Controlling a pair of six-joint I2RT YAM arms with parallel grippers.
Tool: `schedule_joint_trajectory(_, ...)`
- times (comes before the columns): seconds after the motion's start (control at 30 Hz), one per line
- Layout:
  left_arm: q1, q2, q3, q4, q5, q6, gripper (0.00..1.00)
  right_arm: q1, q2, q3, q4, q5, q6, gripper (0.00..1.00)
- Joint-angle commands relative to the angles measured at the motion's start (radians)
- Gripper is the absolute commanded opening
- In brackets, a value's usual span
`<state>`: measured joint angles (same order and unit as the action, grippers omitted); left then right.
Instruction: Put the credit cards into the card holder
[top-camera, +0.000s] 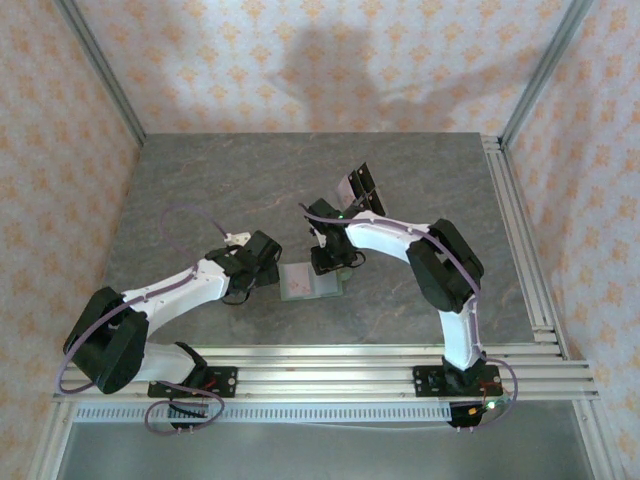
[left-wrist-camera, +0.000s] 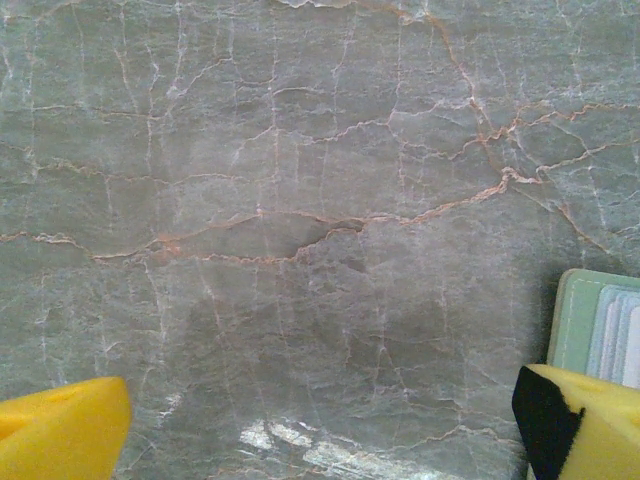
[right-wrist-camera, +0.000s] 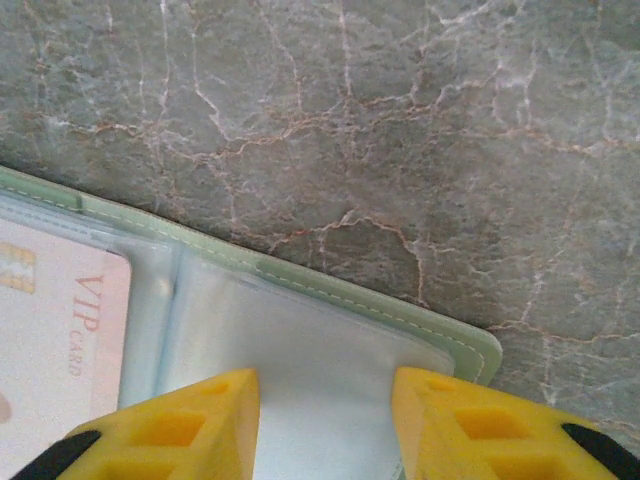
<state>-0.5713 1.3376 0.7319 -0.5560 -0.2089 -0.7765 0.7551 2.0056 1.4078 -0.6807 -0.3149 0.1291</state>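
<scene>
Card holder (top-camera: 308, 283) open at surface (top-camera: 200, 190) centre, credit cards (top-camera: 358, 188) at 1 o'clock. Right gripper (right-wrist-camera: 325, 420) half-open, empty, above sleeve (right-wrist-camera: 300, 330); left gripper (left-wrist-camera: 320, 430) wide, empty, at 9 o'clock. Risk: snagging plastic, dragging holder.

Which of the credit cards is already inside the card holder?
The pale pink VIP card, sitting in the open card holder. The other cards lie loose farther back on the table.

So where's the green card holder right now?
In the top view the card holder lies open on the table, near the middle, just under the right gripper, with a pink card inside.
</scene>
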Motion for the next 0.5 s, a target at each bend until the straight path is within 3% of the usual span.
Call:
schedule_joint_trajectory(0.0, 0.005, -0.010, -0.015, 0.008, -0.002, 0.010, 1.00, 0.000, 0.026, -0.044, 0.022, -0.095, 0.018, 0.40)
schedule_joint_trajectory(0.47, 0.004, 0.037, -0.050, 0.027, 0.009, 0.008, 1.00, -0.003, 0.041, -0.032, 0.072, -0.254, 0.071, 0.40)
